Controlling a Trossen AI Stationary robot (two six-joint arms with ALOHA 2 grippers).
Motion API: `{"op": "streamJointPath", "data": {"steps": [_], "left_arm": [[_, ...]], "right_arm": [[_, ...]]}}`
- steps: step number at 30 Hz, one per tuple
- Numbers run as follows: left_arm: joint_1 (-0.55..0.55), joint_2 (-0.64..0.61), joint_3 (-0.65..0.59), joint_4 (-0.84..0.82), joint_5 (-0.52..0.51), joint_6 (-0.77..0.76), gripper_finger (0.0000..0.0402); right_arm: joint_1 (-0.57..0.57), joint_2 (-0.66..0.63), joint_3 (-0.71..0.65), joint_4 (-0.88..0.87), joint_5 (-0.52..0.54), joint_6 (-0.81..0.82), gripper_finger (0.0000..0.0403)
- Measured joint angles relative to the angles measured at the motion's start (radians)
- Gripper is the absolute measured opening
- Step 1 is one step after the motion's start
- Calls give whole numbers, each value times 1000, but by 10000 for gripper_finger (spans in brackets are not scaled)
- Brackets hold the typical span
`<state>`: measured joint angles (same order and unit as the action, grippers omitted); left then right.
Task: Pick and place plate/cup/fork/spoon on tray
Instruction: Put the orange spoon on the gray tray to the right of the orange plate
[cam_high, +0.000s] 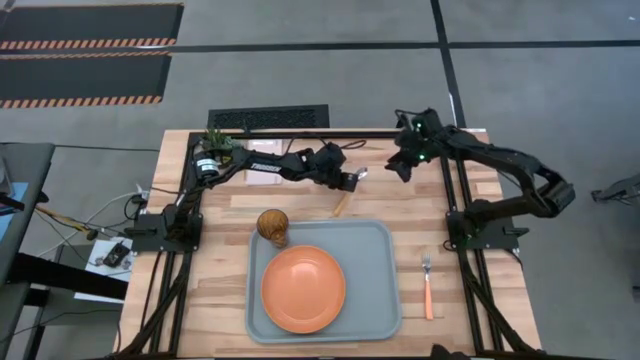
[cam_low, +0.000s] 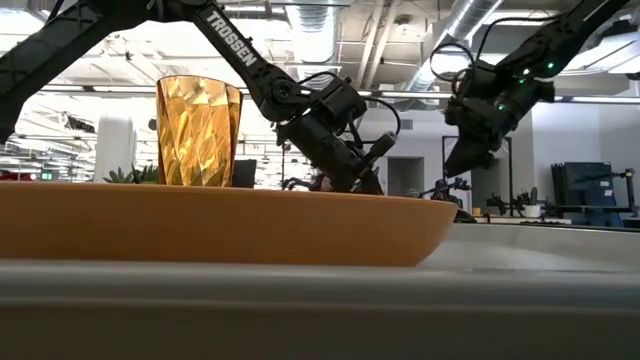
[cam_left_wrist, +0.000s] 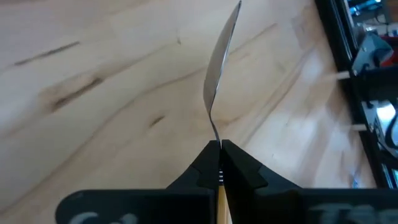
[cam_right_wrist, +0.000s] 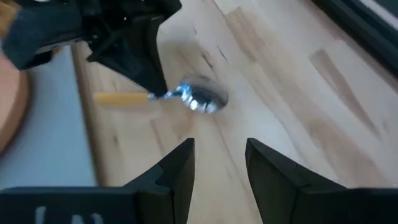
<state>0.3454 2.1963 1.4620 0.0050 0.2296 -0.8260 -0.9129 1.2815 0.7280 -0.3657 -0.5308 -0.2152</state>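
My left gripper (cam_high: 352, 181) is shut on the spoon (cam_high: 346, 195) just beyond the tray's far rim. The spoon has a silver bowl (cam_right_wrist: 202, 99) and an orange handle (cam_right_wrist: 121, 98). My right gripper (cam_right_wrist: 221, 165) is open and empty, in the air a little to the right of the spoon (cam_high: 400, 166). The orange plate (cam_high: 303, 289) lies flat in the grey-blue tray (cam_high: 385, 300). The amber ribbed cup (cam_high: 272, 226) stands upright in the tray's far left corner. The fork (cam_high: 427, 285) lies flat on the table to the right of the tray. My left gripper pinches the spoon between its two fingers at the thin metal neck (cam_left_wrist: 216, 138), where the bowl meets the orange handle. The bowl (cam_left_wrist: 222, 62) sticks out ahead of the fingertips, turned on edge. The handle (cam_high: 341, 206) runs back toward the tray. The spoon appears clear of the table.
A small green potted plant (cam_high: 215, 146) stands at the table's far left, with a pale napkin (cam_high: 262, 174) under my left arm. Black frame rails (cam_high: 465, 200) run along the table's sides and far edge. Bare wood shows between tray and fork.
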Motion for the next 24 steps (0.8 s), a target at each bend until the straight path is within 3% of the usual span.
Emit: {"op": "streamJointPath", "data": {"steps": [12, 24], "left_arm": [[-9, -4, 2, 94, 76, 61, 0], [-7, -6, 3, 126, 115, 62, 0]], "right_arm": [[12, 190, 0, 154, -50, -46, 165], [-15, 209, 0, 197, -156, -73, 166]]}}
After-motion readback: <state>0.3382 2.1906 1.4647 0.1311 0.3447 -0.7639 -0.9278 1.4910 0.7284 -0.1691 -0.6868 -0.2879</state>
